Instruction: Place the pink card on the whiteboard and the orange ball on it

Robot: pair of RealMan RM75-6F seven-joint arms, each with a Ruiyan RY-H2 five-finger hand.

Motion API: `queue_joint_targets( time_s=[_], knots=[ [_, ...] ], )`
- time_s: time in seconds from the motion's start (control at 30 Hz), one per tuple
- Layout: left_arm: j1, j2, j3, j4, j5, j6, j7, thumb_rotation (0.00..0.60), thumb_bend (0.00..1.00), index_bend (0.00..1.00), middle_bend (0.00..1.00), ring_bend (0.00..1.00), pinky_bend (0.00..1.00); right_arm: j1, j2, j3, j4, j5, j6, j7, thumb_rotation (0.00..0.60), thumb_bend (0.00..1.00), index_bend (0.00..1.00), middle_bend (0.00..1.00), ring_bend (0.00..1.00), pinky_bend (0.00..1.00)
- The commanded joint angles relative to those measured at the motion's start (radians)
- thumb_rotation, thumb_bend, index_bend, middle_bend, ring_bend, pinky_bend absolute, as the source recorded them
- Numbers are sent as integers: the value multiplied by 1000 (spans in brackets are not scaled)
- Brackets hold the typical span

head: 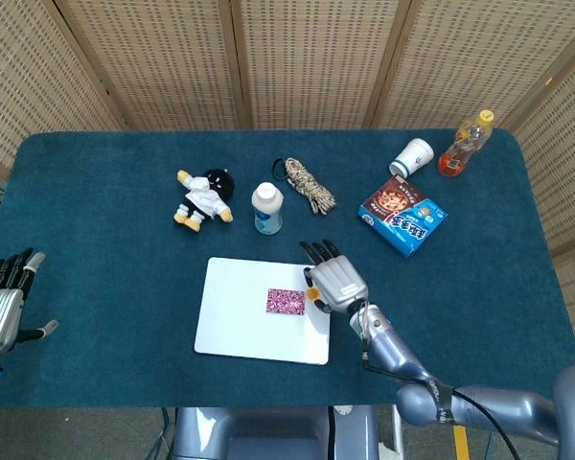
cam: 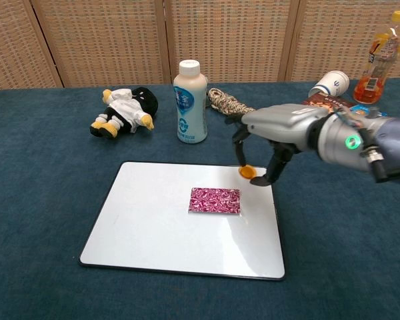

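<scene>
The pink patterned card (head: pixel 286 302) (cam: pixel 215 200) lies flat on the whiteboard (head: pixel 240 316) (cam: pixel 153 227), right of its centre. My right hand (head: pixel 333 279) (cam: pixel 270 137) hovers over the board's far right corner and pinches the small orange ball (head: pixel 312 293) (cam: pixel 247 172) between thumb and fingers. The ball hangs just above the board, a little right of the card and apart from it. At the table's left edge my left hand (head: pixel 2 307) holds nothing, its fingers spread; the chest view does not show it.
Behind the board stand a white bottle (head: pixel 266 208) (cam: pixel 190 101), a plush toy (head: pixel 203 198) (cam: pixel 123 110) and a coiled rope (head: pixel 310 184) (cam: pixel 232 105). Far right are a blue snack box (head: pixel 402 214), a tipped paper cup (head: pixel 412 155) (cam: pixel 330 84) and an orange drink bottle (head: pixel 465 144) (cam: pixel 379 57).
</scene>
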Motion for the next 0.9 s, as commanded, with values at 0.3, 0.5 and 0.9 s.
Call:
queue_joint_targets(
  time_s=[0.3, 0.5, 0.9],
  knots=[
    [-1, 4, 2, 9, -1, -8, -20, 600, 0, 0, 0, 0, 0, 156, -188, 25, 134, 230, 72, -164, 600, 414, 560, 0, 0, 0],
    [-3, 6, 1, 12, -3, -14, -29, 600, 0, 0, 0, 0, 0, 168, -199, 23, 137, 262, 88, -164, 600, 414, 560, 0, 0, 0],
    [-7, 3, 0, 14, -10, -19, -23, 600, 0, 0, 0, 0, 0, 193, -203, 7, 118, 315, 82, -168, 600, 149, 259, 0, 0, 0]
  ],
)
